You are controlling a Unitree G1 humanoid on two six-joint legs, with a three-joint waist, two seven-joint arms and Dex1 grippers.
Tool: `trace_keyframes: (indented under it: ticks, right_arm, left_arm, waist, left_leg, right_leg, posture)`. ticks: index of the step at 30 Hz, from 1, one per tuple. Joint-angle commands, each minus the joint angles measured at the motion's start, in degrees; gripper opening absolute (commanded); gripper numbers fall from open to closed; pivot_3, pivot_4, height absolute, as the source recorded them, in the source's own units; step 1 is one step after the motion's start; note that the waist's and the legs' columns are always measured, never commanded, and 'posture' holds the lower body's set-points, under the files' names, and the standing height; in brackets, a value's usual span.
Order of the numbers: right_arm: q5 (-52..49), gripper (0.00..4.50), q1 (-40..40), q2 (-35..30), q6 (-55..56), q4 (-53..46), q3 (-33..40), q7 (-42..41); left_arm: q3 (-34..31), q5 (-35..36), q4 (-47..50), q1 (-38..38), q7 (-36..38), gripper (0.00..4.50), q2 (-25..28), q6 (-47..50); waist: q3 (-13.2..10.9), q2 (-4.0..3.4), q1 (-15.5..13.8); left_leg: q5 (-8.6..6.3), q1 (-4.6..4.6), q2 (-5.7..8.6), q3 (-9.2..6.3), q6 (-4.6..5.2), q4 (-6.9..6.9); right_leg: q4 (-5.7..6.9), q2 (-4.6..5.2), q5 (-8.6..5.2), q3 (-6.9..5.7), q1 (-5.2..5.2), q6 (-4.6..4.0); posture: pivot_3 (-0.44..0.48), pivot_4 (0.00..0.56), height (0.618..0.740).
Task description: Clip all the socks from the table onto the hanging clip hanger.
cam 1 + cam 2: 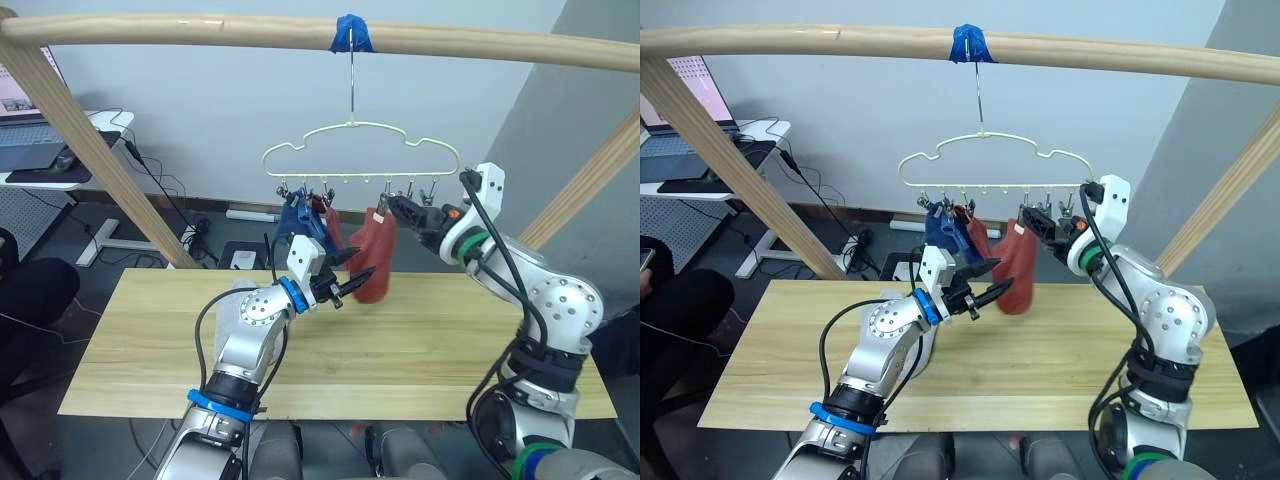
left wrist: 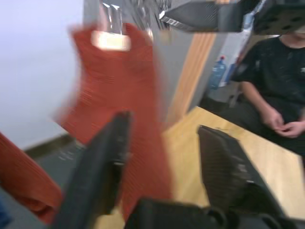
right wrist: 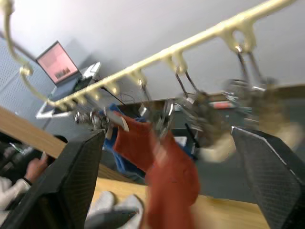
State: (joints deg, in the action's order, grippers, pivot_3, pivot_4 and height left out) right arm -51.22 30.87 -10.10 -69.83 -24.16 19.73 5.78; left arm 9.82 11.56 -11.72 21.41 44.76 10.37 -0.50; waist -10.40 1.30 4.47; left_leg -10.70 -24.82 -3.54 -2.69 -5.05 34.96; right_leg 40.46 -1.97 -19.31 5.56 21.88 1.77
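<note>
Hanging from the clip hanger (image 1: 360, 150), a rust red sock (image 1: 376, 258) shows a pale patch at the clip, too unclear to make out; left gripper (image 1: 352, 283) and right gripper (image 1: 398, 209) both released.

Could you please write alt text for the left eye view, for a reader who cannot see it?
A cream wire clip hanger hangs from a wooden rail, with blue and rust red socks clipped on. The left tool is open beside the lowest red sock, the right tool is up at the clips, and grey socks lie on the table.
</note>
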Motion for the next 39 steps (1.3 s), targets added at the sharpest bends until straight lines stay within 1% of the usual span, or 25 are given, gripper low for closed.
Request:
trace_keyframes:
  ticks: [1,3,4,8,10,13,14,15,16,18,21,24,26,29,31,39]
  right_arm:
    - [2.5,4.5,-2.9,-4.1,4.5,-6.2,-3.7,-4.3]
    - [5.8,4.5,-4.9,-6.4,8.5,-7.8,-7.3,-7.0]
    - [6.9,4.5,-5.6,-6.9,10.0,-8.2,-8.5,-7.8]
    - [13.9,4.5,-8.1,-6.5,18.8,-8.7,-14.4,-9.4]
    - [17.2,4.5,-8.8,-6.1,22.6,-8.4,-17.3,-10.3]
    - [22.5,4.5,-9.1,-5.1,28.4,-6.4,-21.0,-10.7]
    - [24.5,4.33,-9.2,-4.3,30.7,-4.9,-22.0,-10.5]
    - [26.0,4.14,-9.3,-3.6,32.3,-3.8,-22.7,-10.4]
    - [27.5,3.91,-9.4,-3.0,34.0,-2.7,-23.2,-10.3]
    - [30.8,3.24,-9.0,-2.5,36.9,-0.8,-24.7,-10.5]
    - [33.8,3.24,-8.3,-1.2,39.8,1.7,-25.4,-10.6]
    - [36.0,3.24,-7.2,0.1,42.2,5.0,-25.6,-10.8]
    - [37.2,3.24,-6.6,0.8,43.4,7.0,-25.2,-10.7]
    - [38.9,2.65,-5.6,1.6,44.9,9.6,-24.6,-10.4]
    - [39.7,1.97,-5.2,1.9,45.6,10.8,-24.4,-10.6]
    - [42.9,1.97,-3.6,3.2,47.3,14.3,-23.8,-9.6]
  left_arm:
    - [-0.5,2.3,3.6,-0.8,2.2,3.86,1.4,2.2]
    - [-1.2,4.7,6.1,-1.9,4.0,4.39,2.9,5.1]
    - [-1.4,5.5,7.2,-2.3,4.6,4.45,3.6,6.3]
    - [-3.1,10.9,14.4,-5.0,9.0,4.45,9.0,12.9]
    - [-4.8,13.8,17.1,-5.4,10.1,4.45,11.4,16.2]
    - [-8.6,18.4,19.7,-4.2,10.4,4.45,14.6,21.4]
    - [-10.5,19.9,20.4,-3.4,9.8,4.48,15.5,22.8]
    - [-11.8,21.2,21.2,-2.9,9.3,4.5,16.3,23.9]
    - [-12.8,22.2,22.4,-2.8,9.1,4.5,17.1,24.9]
    - [-14.5,24.0,25.0,-2.9,8.4,4.5,18.1,26.5]
    - [-15.8,25.3,27.7,-3.4,7.2,4.5,18.9,27.7]
    - [-16.3,25.5,28.6,-4.0,6.1,4.5,18.9,27.6]
    - [-16.5,25.7,29.4,-4.3,5.4,4.5,18.7,27.5]
    - [-16.4,26.0,30.7,-4.6,4.1,4.5,18.4,27.7]
    - [-16.4,26.1,31.0,-4.8,3.7,4.5,18.4,27.7]
    - [-16.3,25.7,30.7,-5.4,2.9,4.5,18.4,26.9]
  waist:
    - [0.0,0.0,0.5]
    - [0.0,0.0,1.2]
    - [0.0,0.0,1.6]
    - [0.0,-0.01,2.4]
    - [0.0,-0.01,2.4]
    - [0.0,0.0,2.1]
    - [0.0,0.0,2.1]
    - [0.0,0.0,2.1]
    - [0.0,0.0,1.9]
    - [0.0,0.0,1.7]
    - [0.0,0.0,1.1]
    - [0.0,0.0,0.5]
    - [0.0,0.0,0.2]
    - [0.0,0.0,0.0]
    - [0.0,0.0,-0.3]
    - [0.0,0.0,-0.9]
  left_leg:
    - [0.0,0.01,-0.01,-0.01,0.0,0.0]
    - [0.0,0.02,-0.01,0.0,0.0,0.0]
    - [0.0,0.02,-0.02,0.0,0.0,0.0]
    - [0.0,0.06,-0.11,-0.04,0.0,0.0]
    - [0.01,0.06,-0.11,-0.06,-0.01,0.0]
    - [0.01,0.06,-0.08,-0.06,-0.01,0.05]
    - [0.01,0.05,-0.08,-0.06,-0.01,0.05]
    - [0.01,0.05,-0.08,-0.06,-0.01,0.07]
    - [0.01,0.05,-0.08,-0.07,-0.01,0.07]
    - [0.01,0.05,-0.08,-0.07,-0.01,0.07]
    - [0.01,0.04,-0.06,-0.05,-0.02,0.04]
    - [0.01,0.05,-0.08,-0.06,-0.02,0.03]
    - [0.02,0.05,-0.07,-0.07,-0.02,0.03]
    - [0.02,0.05,-0.06,-0.06,-0.02,0.05]
    - [0.02,0.05,-0.06,-0.06,-0.02,0.05]
    - [0.02,0.05,-0.06,-0.06,-0.02,0.04]
  right_leg:
    - [0.01,0.0,-0.02,0.0,-0.01,0.03]
    - [0.02,0.0,-0.06,0.01,0.0,0.1]
    - [0.02,-0.02,-0.09,0.02,0.0,0.17]
    - [0.08,-0.1,-0.12,0.01,0.0,0.2]
    - [0.13,-0.1,-0.12,0.0,0.02,0.2]
    - [0.13,-0.08,-0.12,0.0,0.01,0.2]
    - [0.13,-0.08,-0.12,0.0,0.01,0.21]
    - [0.13,-0.08,-0.12,0.0,0.01,0.21]
    - [0.13,-0.08,-0.13,-0.01,0.01,0.21]
    - [0.13,-0.08,-0.13,0.0,0.0,0.22]
    - [0.08,-0.03,-0.12,0.0,0.0,0.2]
    - [0.09,-0.03,-0.07,-0.03,0.01,0.11]
    - [0.11,-0.03,-0.06,-0.04,0.01,0.09]
    - [0.13,-0.02,-0.05,-0.03,0.0,0.08]
    - [0.13,-0.02,-0.01,-0.03,0.0,0.01]
    - [0.15,-0.02,0.02,-0.04,0.02,-0.04]
  posture:
    - [-0.106,0.144,0.74]
    - [-0.109,0.143,0.74]
    - [-0.109,0.143,0.74]
    - [-0.103,0.141,0.74]
    - [-0.085,0.143,0.74]
    - [-0.085,0.143,0.74]
    - [-0.085,0.143,0.74]
    - [-0.051,0.145,0.74]
    - [-0.041,0.145,0.74]
    - [-0.041,0.145,0.74]
    - [-0.017,0.144,0.74]
    - [-0.017,0.144,0.74]
    - [0.0,0.144,0.74]
    - [0.008,0.144,0.74]
    - [0.017,0.145,0.74]
    - [0.02,0.149,0.74]
